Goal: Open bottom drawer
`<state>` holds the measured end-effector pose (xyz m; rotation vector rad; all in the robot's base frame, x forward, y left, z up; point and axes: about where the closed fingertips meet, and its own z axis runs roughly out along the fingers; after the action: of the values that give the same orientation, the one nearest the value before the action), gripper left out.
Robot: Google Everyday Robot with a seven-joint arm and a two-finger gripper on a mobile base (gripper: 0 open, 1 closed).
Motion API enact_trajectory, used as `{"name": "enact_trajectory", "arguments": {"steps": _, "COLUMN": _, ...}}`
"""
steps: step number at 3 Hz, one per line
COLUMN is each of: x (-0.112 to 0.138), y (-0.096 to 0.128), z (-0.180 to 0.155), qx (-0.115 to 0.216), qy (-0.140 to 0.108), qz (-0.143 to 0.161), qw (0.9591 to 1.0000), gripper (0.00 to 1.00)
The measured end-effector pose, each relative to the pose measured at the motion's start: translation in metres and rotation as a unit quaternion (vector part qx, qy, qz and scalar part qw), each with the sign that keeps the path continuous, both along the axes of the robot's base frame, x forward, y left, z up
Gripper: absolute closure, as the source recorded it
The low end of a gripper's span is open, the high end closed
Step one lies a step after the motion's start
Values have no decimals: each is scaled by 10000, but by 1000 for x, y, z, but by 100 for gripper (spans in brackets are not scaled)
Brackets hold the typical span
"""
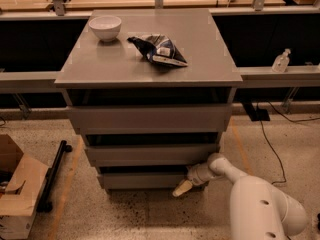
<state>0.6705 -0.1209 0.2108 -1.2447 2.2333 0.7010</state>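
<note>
The bottom drawer (142, 180) is the lowest and narrowest of three flat grey drawer fronts under a grey cabinet top. It sits nearly flush, with a dark gap above its top edge. My gripper (183, 187) is at the drawer's right front corner, low near the floor, on the end of my white arm (260, 204) that reaches in from the lower right. One pale fingertip (180, 189) shows just in front of the drawer's lower right edge.
The middle drawer (152, 154) and top drawer (150, 118) stand above. A white bowl (105, 27) and a crumpled snack bag (160, 49) lie on the cabinet top (100, 64). A cardboard box (17, 194) stands at the lower left. A black cable (270, 149) runs on the floor at right.
</note>
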Motion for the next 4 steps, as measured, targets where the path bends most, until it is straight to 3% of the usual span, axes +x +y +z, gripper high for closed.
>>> {"name": "enact_trajectory", "arguments": {"steps": 1, "x": -37, "y": -4, "z": -20, "qx": -36, "qy": 529, "qz": -208, "qw": 9984, "gripper": 0}}
{"name": "enact_trajectory", "arguments": {"steps": 4, "x": -46, "y": -5, "z": -15, "qx": -41, "qy": 639, "qz": -266, "qw": 9976, "gripper": 0}}
